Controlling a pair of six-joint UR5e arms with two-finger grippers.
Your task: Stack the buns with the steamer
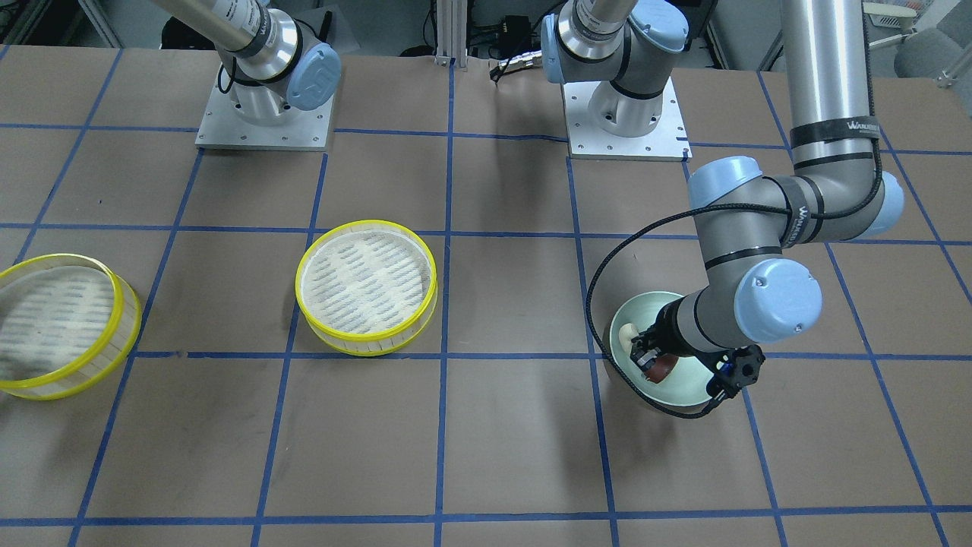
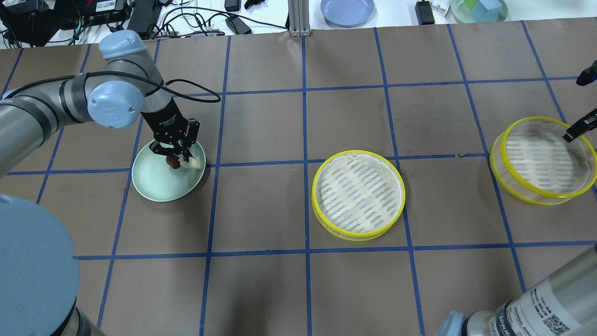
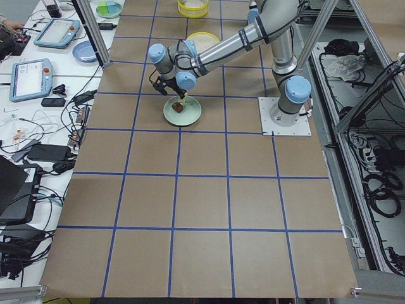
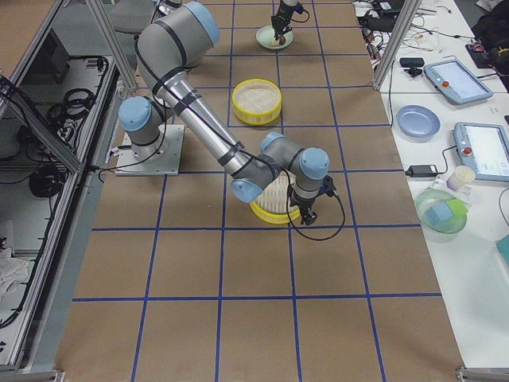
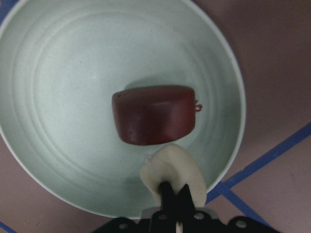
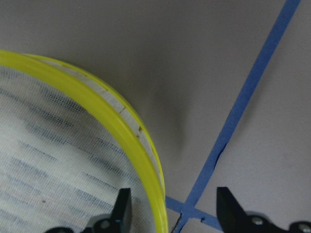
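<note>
My left gripper (image 5: pixel 176 187) is down in the pale green plate (image 5: pixel 73 97) and shut on the edge of the cream-white bun (image 5: pixel 172 167). The dark reddish-brown bun (image 5: pixel 153 114) lies loose in the middle of the plate, beside it. In the overhead view the left gripper (image 2: pixel 184 156) and plate (image 2: pixel 158 186) are at the left. One steamer tray (image 2: pixel 358 193) stands at the table's middle, the other (image 2: pixel 543 158) at the right. My right gripper (image 6: pixel 175 208) is open, its fingers either side of that tray's yellow rim (image 6: pixel 112 116).
The two arm bases (image 1: pixel 264 121) (image 1: pixel 624 125) stand at the robot's side of the table. Beyond the far edge are a blue plate (image 2: pixel 347 10), a clear bowl of coloured blocks (image 2: pixel 479 9) and cables. Blue tape lines grid the brown table.
</note>
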